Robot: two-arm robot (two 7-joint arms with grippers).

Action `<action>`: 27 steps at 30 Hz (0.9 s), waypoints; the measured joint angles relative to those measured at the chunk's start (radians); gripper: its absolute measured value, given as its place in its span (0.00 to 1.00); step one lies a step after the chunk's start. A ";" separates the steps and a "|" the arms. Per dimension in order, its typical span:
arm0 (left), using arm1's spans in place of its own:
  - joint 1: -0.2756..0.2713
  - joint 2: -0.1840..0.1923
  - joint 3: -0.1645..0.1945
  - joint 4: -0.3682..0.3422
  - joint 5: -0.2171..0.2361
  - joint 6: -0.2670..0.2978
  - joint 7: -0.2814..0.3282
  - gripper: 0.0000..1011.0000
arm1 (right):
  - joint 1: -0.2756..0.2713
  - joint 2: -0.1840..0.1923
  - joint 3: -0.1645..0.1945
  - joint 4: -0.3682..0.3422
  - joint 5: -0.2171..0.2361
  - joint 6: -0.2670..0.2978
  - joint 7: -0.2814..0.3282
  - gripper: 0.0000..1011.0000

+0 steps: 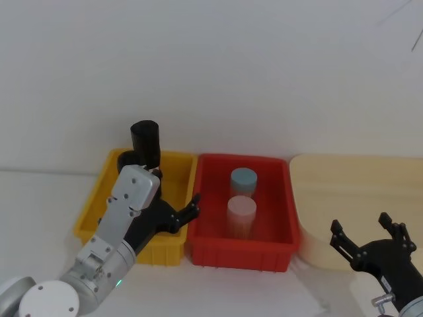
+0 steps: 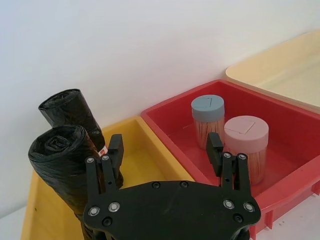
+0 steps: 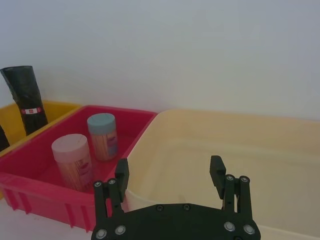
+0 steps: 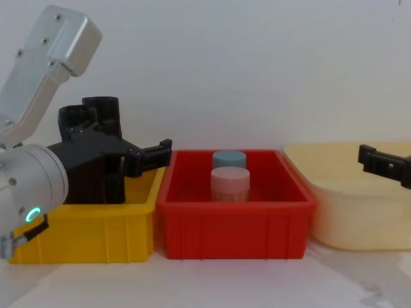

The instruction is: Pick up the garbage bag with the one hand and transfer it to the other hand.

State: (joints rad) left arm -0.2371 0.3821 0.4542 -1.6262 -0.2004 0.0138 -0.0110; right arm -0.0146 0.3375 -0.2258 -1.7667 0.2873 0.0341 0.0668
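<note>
Standing upright in the yellow bin [image 2: 142,155], the garbage bag [image 2: 57,160] sits at the robot's left end of the row of bins. We note it as a plain matte-black roll, wrinkled, with a coiled top and no label. Just behind it, against the bin's back wall, a second black roll [image 2: 67,107] leans with a red-and-white sticker [image 2: 102,148] low on its side.

The left gripper [image 2: 165,142] hovers over the yellow bin with its fingers spread wide, holding nothing. The bag is just outside one finger, not between the two, and we cannot tell if they touch. From the chest view the gripper body covers most of both rolls. A green light glows on that arm's wrist.

Next along is the red bin [image 4: 234,240], holding a blue-lidded jar [image 2: 207,117] and a pink-lidded jar [image 2: 246,140], close together and upright.

Beyond that we see a beige tub [image 3: 225,145]. The right gripper [image 3: 169,167] hangs over it, fingers wide apart, gripping nothing, well apart from the bag.

All three containers rest on a white table [image 4: 212,282].
</note>
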 joint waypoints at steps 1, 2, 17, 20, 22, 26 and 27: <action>0.000 0.000 0.000 0.000 0.000 0.000 0.000 0.99 | 0.000 0.000 0.000 0.000 0.000 0.000 0.000 0.99; 0.000 0.000 0.000 0.000 0.000 0.000 0.000 0.99 | 0.000 0.000 0.000 0.000 0.000 0.000 0.000 0.99; 0.000 0.000 0.000 0.000 0.000 0.000 0.000 0.99 | 0.000 0.000 0.000 0.000 0.000 0.000 0.000 0.99; 0.000 0.000 0.000 0.000 0.000 0.000 0.000 0.99 | 0.000 0.000 0.000 0.000 0.000 0.000 0.000 0.99; 0.000 0.000 0.000 0.000 0.000 0.000 0.000 0.99 | 0.000 0.000 0.000 0.000 0.000 0.000 0.000 0.99; 0.000 0.000 0.000 0.000 0.000 0.000 0.000 0.99 | 0.000 0.000 0.000 0.000 0.000 0.000 0.000 0.99; 0.000 0.000 0.000 0.000 0.000 0.000 0.000 0.99 | 0.000 0.000 0.000 0.000 0.000 0.000 0.000 0.99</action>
State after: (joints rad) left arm -0.2372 0.3821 0.4542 -1.6262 -0.2004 0.0138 -0.0110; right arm -0.0146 0.3375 -0.2258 -1.7668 0.2873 0.0341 0.0668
